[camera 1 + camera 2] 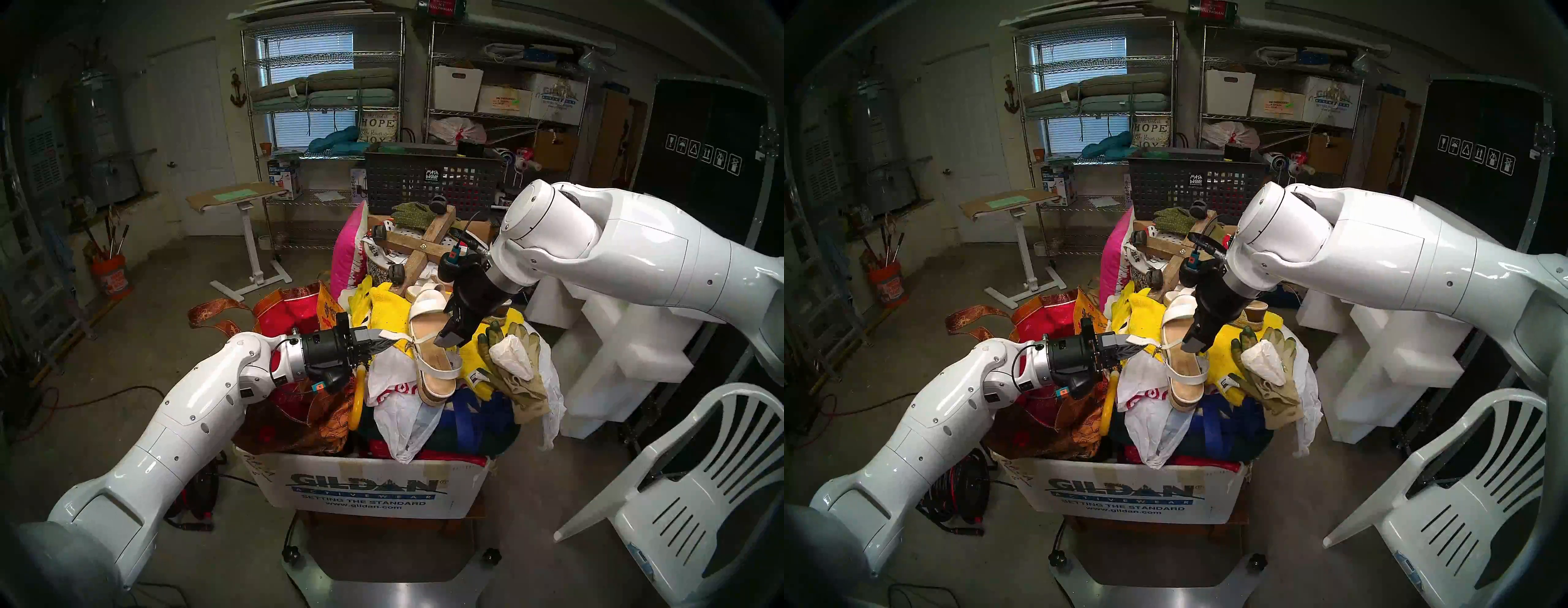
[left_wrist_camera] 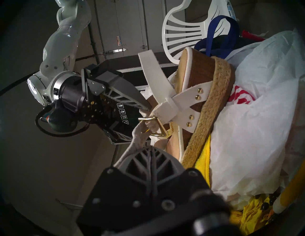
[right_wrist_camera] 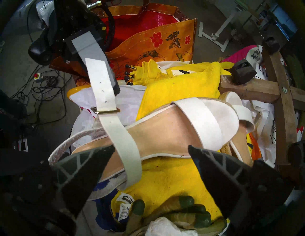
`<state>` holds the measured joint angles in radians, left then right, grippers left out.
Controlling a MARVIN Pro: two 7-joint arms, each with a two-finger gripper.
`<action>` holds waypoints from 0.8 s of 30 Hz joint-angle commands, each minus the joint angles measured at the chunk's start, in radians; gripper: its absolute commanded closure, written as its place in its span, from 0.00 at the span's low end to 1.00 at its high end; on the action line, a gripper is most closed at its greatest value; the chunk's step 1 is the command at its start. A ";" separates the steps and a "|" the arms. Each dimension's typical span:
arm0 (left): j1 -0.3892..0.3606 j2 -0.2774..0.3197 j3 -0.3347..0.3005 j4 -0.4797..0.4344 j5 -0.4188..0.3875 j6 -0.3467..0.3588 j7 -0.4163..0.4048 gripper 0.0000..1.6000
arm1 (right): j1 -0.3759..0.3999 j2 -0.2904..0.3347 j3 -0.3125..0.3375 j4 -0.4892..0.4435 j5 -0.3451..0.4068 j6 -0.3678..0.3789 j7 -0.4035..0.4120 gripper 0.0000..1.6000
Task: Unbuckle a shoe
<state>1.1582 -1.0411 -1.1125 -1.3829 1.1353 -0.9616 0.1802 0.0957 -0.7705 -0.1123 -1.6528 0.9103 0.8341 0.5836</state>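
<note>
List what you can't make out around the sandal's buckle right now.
- Buckle prong: right wrist view, strap covers it; head views, too small.
- Strap tip: left wrist view, left pincer hides it.
- Twin sandal: head views, right arm blocks most.
</note>
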 commanded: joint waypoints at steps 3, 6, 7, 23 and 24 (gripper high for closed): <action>-0.021 -0.009 0.005 0.000 -0.038 0.002 -0.004 1.00 | 0.012 -0.044 0.008 0.006 -0.006 -0.027 0.022 0.15; -0.019 -0.003 0.009 -0.006 -0.048 0.002 -0.013 1.00 | 0.013 -0.052 0.009 0.011 -0.007 -0.037 0.040 0.43; -0.017 -0.001 0.010 -0.009 -0.051 0.002 -0.014 1.00 | 0.014 -0.054 0.010 0.010 -0.007 -0.034 0.039 0.52; 0.013 0.035 0.016 -0.064 -0.246 0.013 -0.201 0.75 | 0.019 -0.042 0.020 -0.007 -0.025 -0.019 0.045 1.00; 0.017 0.047 0.013 -0.077 -0.263 0.013 -0.225 0.73 | 0.020 -0.038 0.021 -0.008 -0.026 -0.018 0.043 1.00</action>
<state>1.1569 -1.0332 -1.0950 -1.4059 1.0116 -0.9601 0.0529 0.0931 -0.8245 -0.1133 -1.6519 0.8842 0.8093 0.6430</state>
